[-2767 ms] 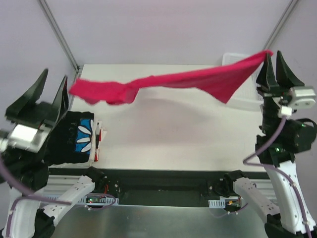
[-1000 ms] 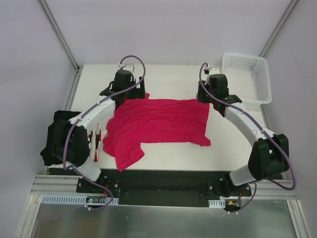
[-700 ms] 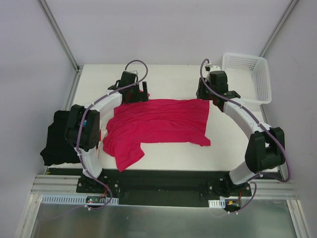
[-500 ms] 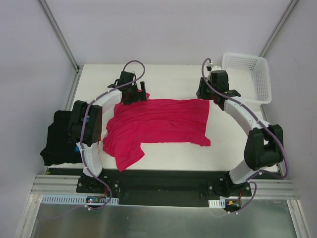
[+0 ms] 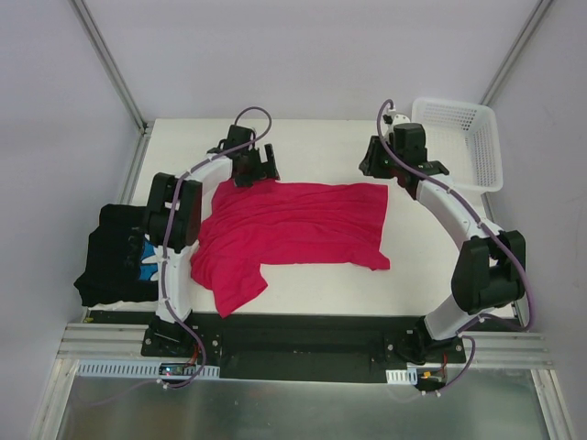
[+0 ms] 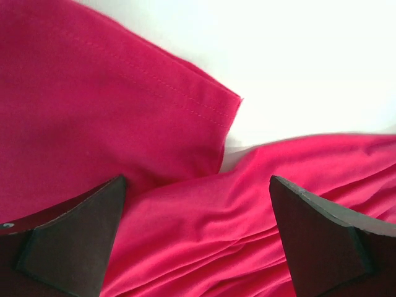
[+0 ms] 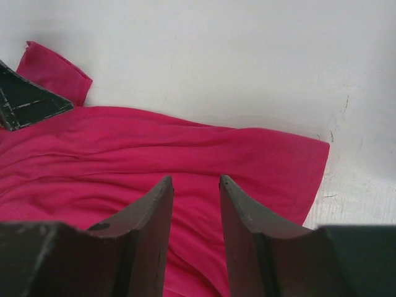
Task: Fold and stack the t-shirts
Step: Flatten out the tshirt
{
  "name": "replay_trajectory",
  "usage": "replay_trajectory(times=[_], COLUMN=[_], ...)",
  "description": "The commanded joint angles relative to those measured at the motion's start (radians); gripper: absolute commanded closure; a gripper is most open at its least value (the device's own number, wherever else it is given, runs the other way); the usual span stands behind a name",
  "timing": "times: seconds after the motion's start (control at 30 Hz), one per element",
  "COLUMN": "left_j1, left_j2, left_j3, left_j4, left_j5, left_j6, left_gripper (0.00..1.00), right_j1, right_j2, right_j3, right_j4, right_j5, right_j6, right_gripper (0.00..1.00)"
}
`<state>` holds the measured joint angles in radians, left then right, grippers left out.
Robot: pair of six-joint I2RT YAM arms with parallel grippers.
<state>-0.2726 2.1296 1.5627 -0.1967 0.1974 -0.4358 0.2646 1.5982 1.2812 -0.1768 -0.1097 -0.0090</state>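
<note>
A: From the overhead camera, where is the shirt?

B: The crimson t-shirt [image 5: 293, 229] lies spread on the white table [image 5: 312, 137], roughly in the middle. It is rumpled along its left side, and one part trails toward the near edge. A black t-shirt [image 5: 105, 266] with blue print sits at the table's left edge, beside the left arm. The white basket [image 5: 459, 147] stands at the far right corner, apart from the crimson cloth.

A: And the arms?

B: Both reach to the shirt's far edge. The left gripper [image 5: 264, 168] is at the far left corner and the right gripper [image 5: 378, 170] at the far right corner. From up here I cannot tell how their jaws stand.

A: What does the left wrist camera give?

B: The left gripper's jaws stand wide apart, with one finger [image 6: 68, 241] at each lower corner of the view and nothing between them. Below them is crimson cloth. A sleeve [image 6: 124, 111] with a stitched hem lies flat on the bare table, with folds of the shirt's body beside it.

A: The right wrist camera?

B: The right gripper's jaws are close together but parted, leaving a narrow gap between the fingers [image 7: 145, 235]. Crimson cloth shows through the gap and is not pinched. The shirt's corner lies on the table to the right. A dark finger of the left gripper shows at the upper left, next to the sleeve.
</note>
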Motion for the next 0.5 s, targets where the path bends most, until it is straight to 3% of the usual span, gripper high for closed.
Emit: replay_trajectory(times=[0.0, 0.47], left_j1=[0.018, 0.093], left_j2=[0.075, 0.326], left_j3=[0.069, 0.48], left_j4=[-0.01, -0.076], left_j5=[0.049, 0.125], left_j6=[-0.032, -0.058], left_gripper=[0.01, 0.01], right_j1=[-0.013, -0.024], right_j2=[-0.049, -0.164], right_j3=[0.043, -0.017], right_j4=[0.014, -0.018], right_j5=[-0.047, -0.053], right_j6=[0.037, 0.024], right_gripper=[0.62, 0.61])
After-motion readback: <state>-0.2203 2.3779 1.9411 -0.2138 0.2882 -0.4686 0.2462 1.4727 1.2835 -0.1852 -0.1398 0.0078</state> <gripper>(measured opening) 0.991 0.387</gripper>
